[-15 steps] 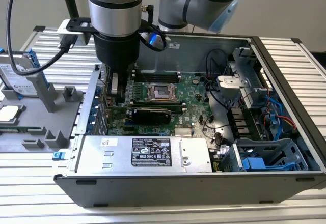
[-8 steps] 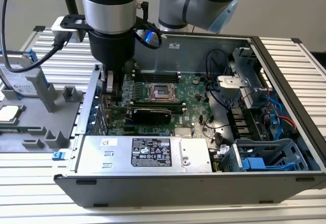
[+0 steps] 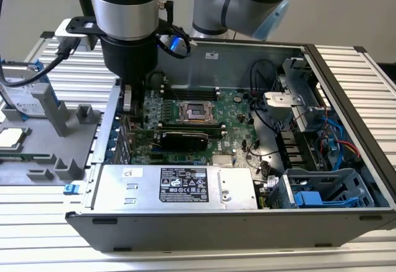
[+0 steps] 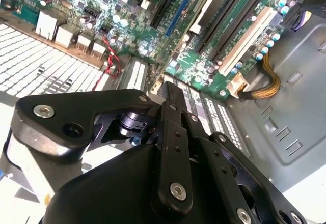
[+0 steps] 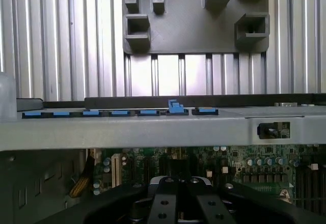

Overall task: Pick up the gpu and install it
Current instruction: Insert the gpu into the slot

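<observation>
- Gpu (image 3: 184,140): one, black face showing, standing on the motherboard (image 3: 238,102) just in front of the processor socket; long axis runs across the exterior view, left to right.
- Gripper (image 3: 127,99): one, hanging at the gpu's left end (exterior view), near the case (image 3: 346,80) wall; open or closed, cannot tell.
- Motherboard: one. Case: one.

Green motherboard (image 3: 204,114), silver power supply (image 3: 176,185) with black label, blue clips (image 5: 119,113) — grey tray (image 3: 49,142).
</observation>
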Controlling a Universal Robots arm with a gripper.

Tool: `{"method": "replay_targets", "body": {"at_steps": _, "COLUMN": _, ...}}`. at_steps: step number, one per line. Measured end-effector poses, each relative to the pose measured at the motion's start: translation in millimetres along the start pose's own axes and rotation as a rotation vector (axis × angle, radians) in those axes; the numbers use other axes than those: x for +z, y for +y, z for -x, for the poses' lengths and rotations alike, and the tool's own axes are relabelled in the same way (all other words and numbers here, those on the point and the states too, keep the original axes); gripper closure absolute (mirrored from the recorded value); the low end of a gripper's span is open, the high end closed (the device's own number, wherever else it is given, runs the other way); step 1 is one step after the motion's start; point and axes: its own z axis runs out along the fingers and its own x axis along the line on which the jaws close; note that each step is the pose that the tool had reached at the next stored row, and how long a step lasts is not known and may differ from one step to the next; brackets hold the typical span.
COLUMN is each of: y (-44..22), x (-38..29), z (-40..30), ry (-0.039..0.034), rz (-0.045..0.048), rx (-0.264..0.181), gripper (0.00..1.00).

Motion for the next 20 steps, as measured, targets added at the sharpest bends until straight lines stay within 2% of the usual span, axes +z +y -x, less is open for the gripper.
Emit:
{"method": "replay_targets", "body": {"at_steps": 15, "y": 9.9, "x": 0.4, "z": -0.1, "ry": -0.0121, "rz": 0.0029, "rx": -0.004, "gripper": 1.00}}
{"method": "replay_targets", "body": {"at_steps": 20, "y": 12.9, "x": 0.7, "z": -0.1, "ry": -0.0139, "rz": 0.0030, "rx": -0.004, "gripper": 1.00}}
